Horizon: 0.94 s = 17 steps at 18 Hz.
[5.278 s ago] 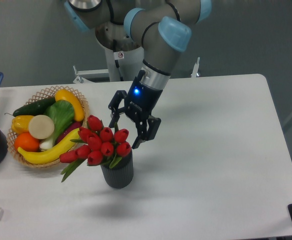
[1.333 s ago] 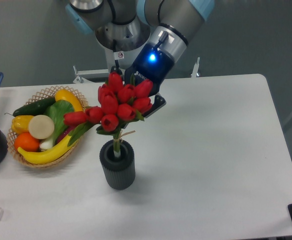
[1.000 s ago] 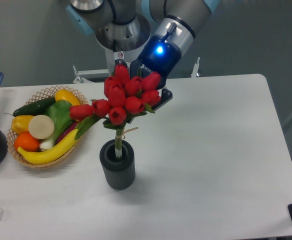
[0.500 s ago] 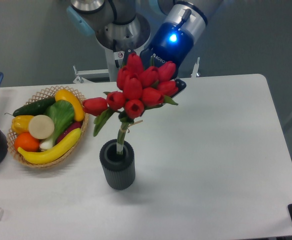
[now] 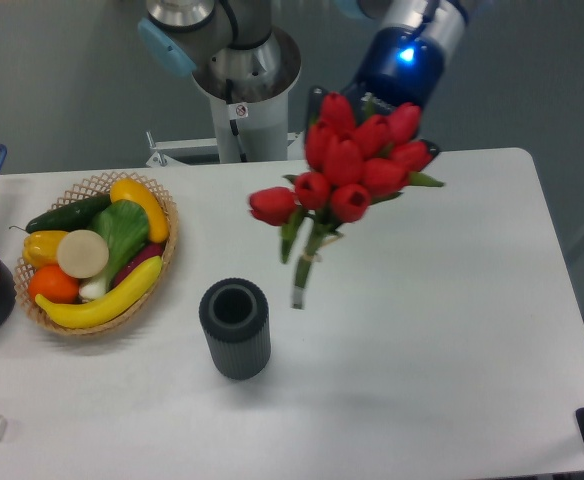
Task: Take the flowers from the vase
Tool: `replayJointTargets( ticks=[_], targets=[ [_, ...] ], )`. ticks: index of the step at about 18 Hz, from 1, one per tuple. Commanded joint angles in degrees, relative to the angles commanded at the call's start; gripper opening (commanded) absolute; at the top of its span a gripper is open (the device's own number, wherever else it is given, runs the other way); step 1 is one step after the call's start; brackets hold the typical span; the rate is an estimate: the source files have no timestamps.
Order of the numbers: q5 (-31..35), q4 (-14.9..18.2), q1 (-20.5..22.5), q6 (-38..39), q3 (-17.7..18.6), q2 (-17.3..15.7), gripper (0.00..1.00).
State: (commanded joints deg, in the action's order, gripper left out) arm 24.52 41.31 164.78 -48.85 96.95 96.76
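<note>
Camera view: your gripper (image 5: 372, 125), clamped on the flowers (image 5: 357, 165), has lifted them. Stems that were inside the vase (image 5: 234, 327) half a second ago now hang clear; pickup looks done.

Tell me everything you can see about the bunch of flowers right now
The flowers are a bunch of red tulip buds on green stems with a few green leaves, looking artificial. The bunch hangs in the air, tilted, with its stem ends pointing down-left and clear of the vase. One bud sticks out to the left. The gripper holds the bunch from behind, its fingers hidden by the buds.
</note>
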Motion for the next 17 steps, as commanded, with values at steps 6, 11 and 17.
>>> replayJointTargets(
  ticks=[6, 11, 17],
  targets=[
    [0.09, 0.00, 4.49, -5.28, -0.97, 4.05, 0.49],
    [0.53, 0.00, 4.58, -5.55, -1.94, 5.63, 0.49],
    [0.53, 0.09, 4.41, -5.37, -1.15, 5.46, 0.49]
  ],
)
